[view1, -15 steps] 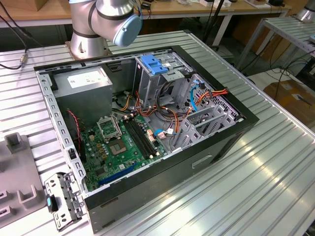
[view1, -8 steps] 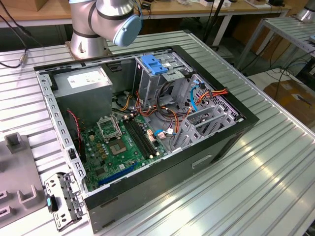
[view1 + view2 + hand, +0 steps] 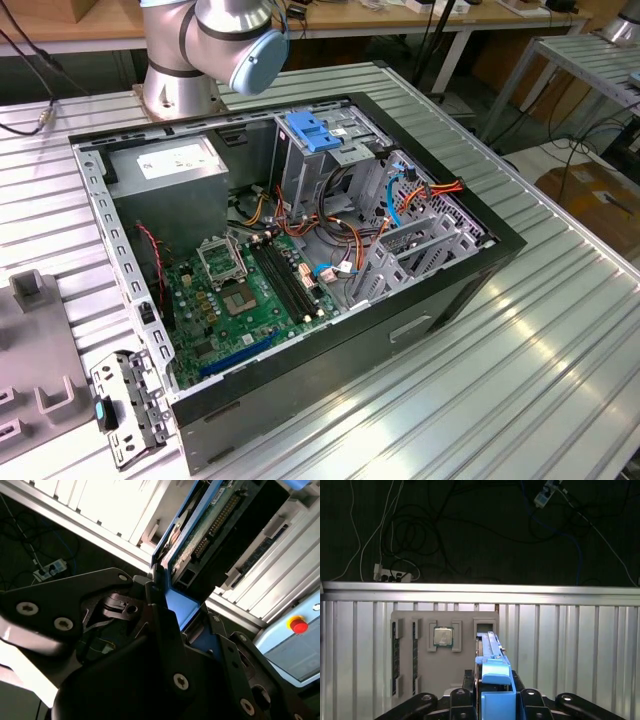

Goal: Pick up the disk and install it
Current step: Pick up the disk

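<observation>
Beyond the pincer (image 3: 492,692), a grey tray (image 3: 445,667) on the ribbed desk (image 3: 570,645) carries memory sticks (image 3: 395,652) and a processor chip (image 3: 442,636). The pincer is clamped onto the disk (image 3: 495,672) by its blue rails, and the disk juts out past the fingertips.

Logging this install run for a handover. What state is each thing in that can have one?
disk: gripped in the tool, not yet installed.
tool: shut on the disk.
computer case: lying on its side, panel off, inside exposed.
processor chip: seated in a pocket of the tray.
blue bracket: resting atop the drive cage.
</observation>
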`<state>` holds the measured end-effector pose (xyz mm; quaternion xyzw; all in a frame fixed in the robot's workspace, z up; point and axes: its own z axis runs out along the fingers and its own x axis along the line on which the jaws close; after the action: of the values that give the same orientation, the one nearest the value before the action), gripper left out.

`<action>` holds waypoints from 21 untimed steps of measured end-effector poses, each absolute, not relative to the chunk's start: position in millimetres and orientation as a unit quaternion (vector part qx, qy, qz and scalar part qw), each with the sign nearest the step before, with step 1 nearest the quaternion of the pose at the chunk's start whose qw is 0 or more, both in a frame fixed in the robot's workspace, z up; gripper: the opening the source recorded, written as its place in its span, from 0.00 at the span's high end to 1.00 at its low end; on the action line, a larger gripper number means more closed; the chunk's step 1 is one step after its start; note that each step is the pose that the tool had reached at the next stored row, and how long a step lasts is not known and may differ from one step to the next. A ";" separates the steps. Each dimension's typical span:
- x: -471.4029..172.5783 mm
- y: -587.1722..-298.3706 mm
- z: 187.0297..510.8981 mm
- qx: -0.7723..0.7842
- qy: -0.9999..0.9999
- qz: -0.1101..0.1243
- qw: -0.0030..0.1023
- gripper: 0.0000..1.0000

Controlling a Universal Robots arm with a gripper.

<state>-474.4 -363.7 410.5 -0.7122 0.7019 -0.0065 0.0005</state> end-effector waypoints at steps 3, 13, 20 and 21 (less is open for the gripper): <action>-474.4 -363.7 411.9 -0.712 0.702 -0.007 0.000 0.63; -474.4 -363.7 415.3 -0.712 0.702 -0.007 0.000 0.63; -474.4 -363.7 424.8 -0.712 0.702 -0.007 0.000 0.63; -474.4 -363.7 425.6 -0.712 0.702 -0.007 0.000 0.63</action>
<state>-474.4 -363.7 425.6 -0.7122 0.7019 -0.0065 0.0005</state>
